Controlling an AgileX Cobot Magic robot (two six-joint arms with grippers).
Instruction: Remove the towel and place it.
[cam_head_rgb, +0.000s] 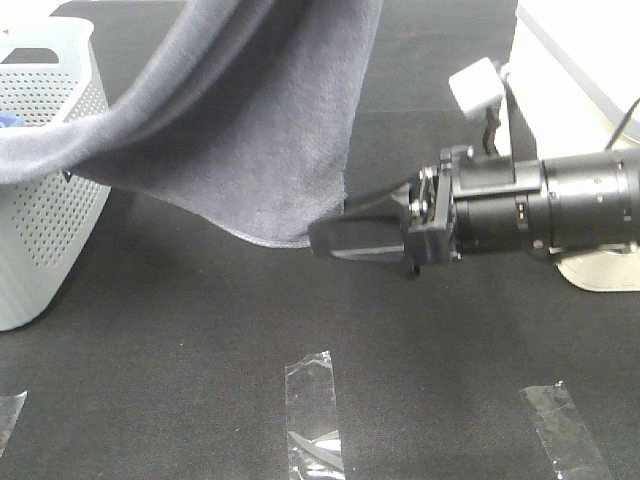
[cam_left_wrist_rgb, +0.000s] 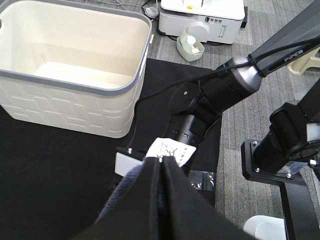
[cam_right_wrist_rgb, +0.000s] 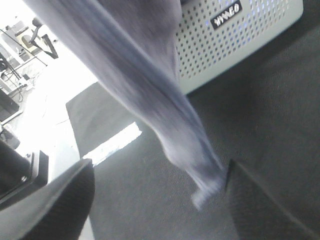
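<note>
The slate-grey towel (cam_head_rgb: 260, 120) hangs in the air. One end hangs in front of the grey perforated basket (cam_head_rgb: 40, 160) and runs out of the left edge of the view, and the rest rises out of the top of the exterior view. My left gripper (cam_left_wrist_rgb: 160, 162) is shut on a fold of the towel (cam_left_wrist_rgb: 117, 200); it is out of the exterior view. My right gripper (cam_head_rgb: 325, 240) is open and sits level at the towel's lowest hanging corner. In the right wrist view that corner (cam_right_wrist_rgb: 205, 190) hangs between the spread fingers (cam_right_wrist_rgb: 50, 200), not pinched.
A bright blue cloth (cam_head_rgb: 8, 120) peeks from the basket. A cream tub with a grey rim (cam_left_wrist_rgb: 75, 85) stands at the right side of the black mat (cam_head_rgb: 200, 350). Clear tape strips (cam_head_rgb: 310, 400) lie on the mat near the front.
</note>
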